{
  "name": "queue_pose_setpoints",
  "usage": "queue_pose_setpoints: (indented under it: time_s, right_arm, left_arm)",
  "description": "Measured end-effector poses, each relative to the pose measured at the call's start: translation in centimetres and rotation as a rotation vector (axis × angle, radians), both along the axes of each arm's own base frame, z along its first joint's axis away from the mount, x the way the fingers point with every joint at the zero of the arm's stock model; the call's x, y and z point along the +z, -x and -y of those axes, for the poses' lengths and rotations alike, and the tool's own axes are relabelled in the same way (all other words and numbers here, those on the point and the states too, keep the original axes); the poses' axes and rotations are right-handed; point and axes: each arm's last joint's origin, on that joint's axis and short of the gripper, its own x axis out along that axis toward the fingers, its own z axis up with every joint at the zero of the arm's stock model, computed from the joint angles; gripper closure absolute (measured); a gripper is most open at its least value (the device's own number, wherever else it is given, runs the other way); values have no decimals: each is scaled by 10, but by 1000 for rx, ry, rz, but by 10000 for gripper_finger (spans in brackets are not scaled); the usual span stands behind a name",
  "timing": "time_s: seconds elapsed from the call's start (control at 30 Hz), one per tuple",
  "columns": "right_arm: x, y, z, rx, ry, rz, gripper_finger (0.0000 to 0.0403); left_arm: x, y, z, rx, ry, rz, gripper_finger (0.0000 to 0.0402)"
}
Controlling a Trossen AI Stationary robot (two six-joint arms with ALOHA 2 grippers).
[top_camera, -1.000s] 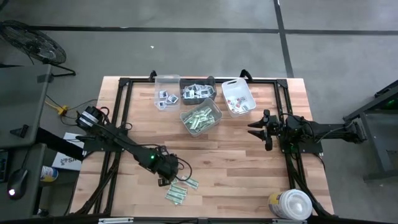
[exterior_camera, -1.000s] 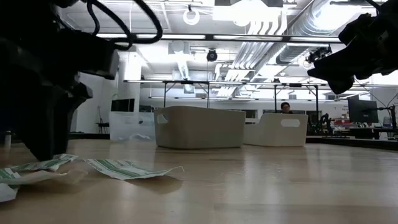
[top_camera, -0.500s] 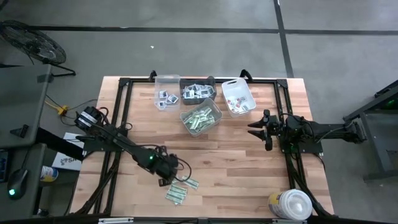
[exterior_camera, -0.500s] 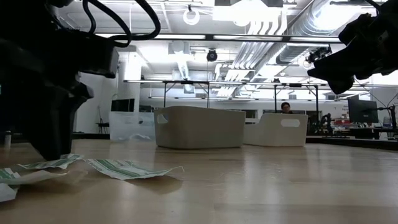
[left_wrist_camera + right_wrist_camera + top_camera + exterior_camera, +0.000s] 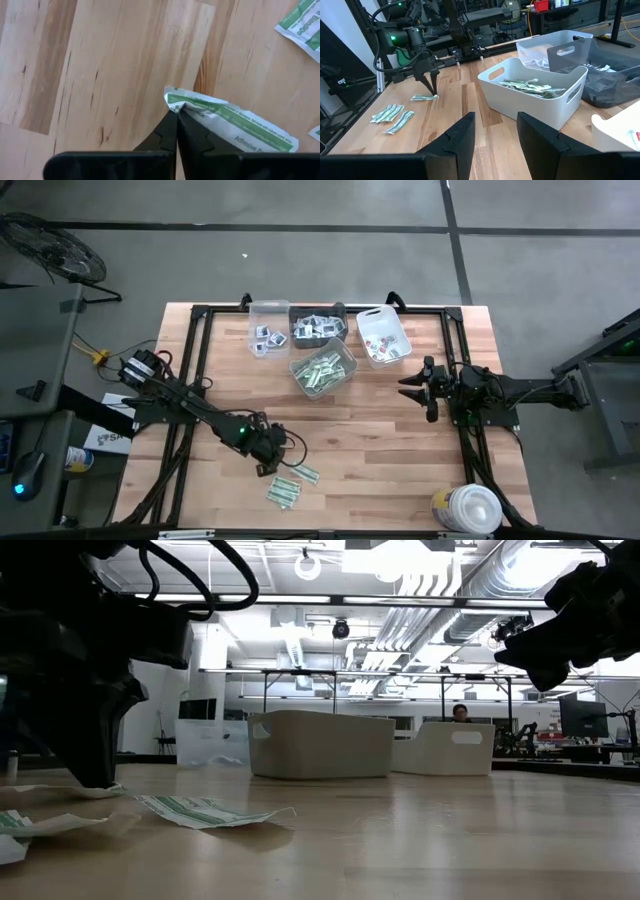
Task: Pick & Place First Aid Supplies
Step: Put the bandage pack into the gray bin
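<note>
My left gripper stands near the table's front left, shut on one green-and-white packet of the first aid supplies. More green-and-white packets lie flat on the wood just beside it, toward the near edge; the low view shows one of them. My right gripper hangs open above the table's right half with nothing between its fingers. My left gripper pinches the packet's crumpled end between its two fingertips. The fingers come from above, pointing down. In the low view the held end is raised a little. The packet's other end still lies on the wood.
At the back middle stand a clear bin, a dark bin and a white bin, each with small packets inside. In front of them is a white bin of green strips. A round white tub stands at the near right corner.
My left gripper has shut and taken hold of the packet's end. That end has come up a little off the wood, while the other packets have stayed where they were.
</note>
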Motion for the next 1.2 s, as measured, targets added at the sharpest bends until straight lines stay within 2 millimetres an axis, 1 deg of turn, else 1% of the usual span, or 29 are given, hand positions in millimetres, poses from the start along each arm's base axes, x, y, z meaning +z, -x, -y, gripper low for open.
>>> queue_pose_setpoints:
  time_s: [0.07,0.2,0.27,0.37,0.5,0.6,0.73,0.83,0.93,1.03,1.2]
  right_arm:
    - [0,0,0,0,0,0,263]
    - [0,0,0,0,0,0,263]
    - [0,0,0,0,0,0,263]
    - [0,0,0,0,0,0,263]
    - [0,0,0,0,0,0,263]
    - [0,0,0,0,0,0,263]
    - [0,0,0,0,0,-2,263]
    - [0,0,0,0,0,-5,263]
    - [-1,0,0,0,0,-7,263]
    - [-1,0,0,0,0,-7,263]
    - [-1,0,0,0,0,-7,263]
  left_arm:
    - [3,-1,0,-7,-1,2,400]
    - [22,-4,2,-45,-13,35,400]
    - [29,-3,-1,-57,-38,35,401]
    - [47,-9,0,-50,-32,104,401]
    - [59,-12,0,-37,-76,157,401]
    - [73,-17,1,-16,-107,234,401]
    - [87,-26,-2,29,-178,311,401]
    - [98,-35,-9,33,-234,358,401]
    - [109,-45,-19,32,-274,383,401]
    - [118,-55,-34,10,-317,388,401]
    - [132,-72,-66,-45,-378,391,401]
